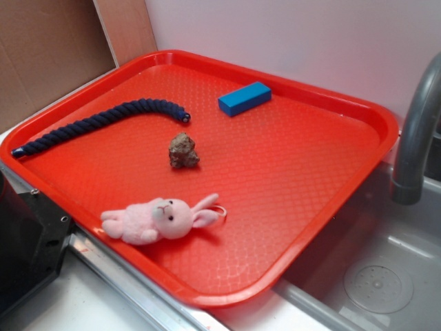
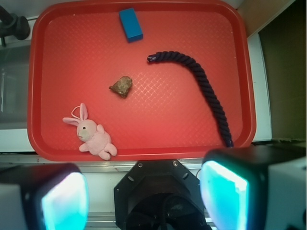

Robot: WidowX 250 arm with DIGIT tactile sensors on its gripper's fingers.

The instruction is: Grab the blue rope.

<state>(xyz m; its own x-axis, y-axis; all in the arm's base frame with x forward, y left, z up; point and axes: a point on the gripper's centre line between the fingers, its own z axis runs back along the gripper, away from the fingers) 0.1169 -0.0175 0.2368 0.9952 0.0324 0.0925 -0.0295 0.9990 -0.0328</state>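
Observation:
The blue rope (image 1: pixel 103 123) is a dark navy twisted cord lying curved on the red tray (image 1: pixel 317 124), along its far left side. In the wrist view the rope (image 2: pixel 206 86) runs from the tray's middle top down to its right front corner. My gripper (image 2: pixel 144 199) is open and empty, high above the tray's near edge, with its two teal pads (image 2: pixel 225 194) wide apart over the robot base (image 2: pixel 160 191). The gripper itself does not show in the exterior view; the rope lies well ahead and to the right of it.
A brown rock (image 1: pixel 183 151) sits mid-tray. A pink plush bunny (image 1: pixel 162 218) lies near the front edge. A light-blue block (image 1: pixel 244 98) is at the far side. A grey faucet (image 1: pixel 417 138) and sink (image 1: pixel 372 276) are to the right; cardboard (image 1: pixel 48 48) stands behind left.

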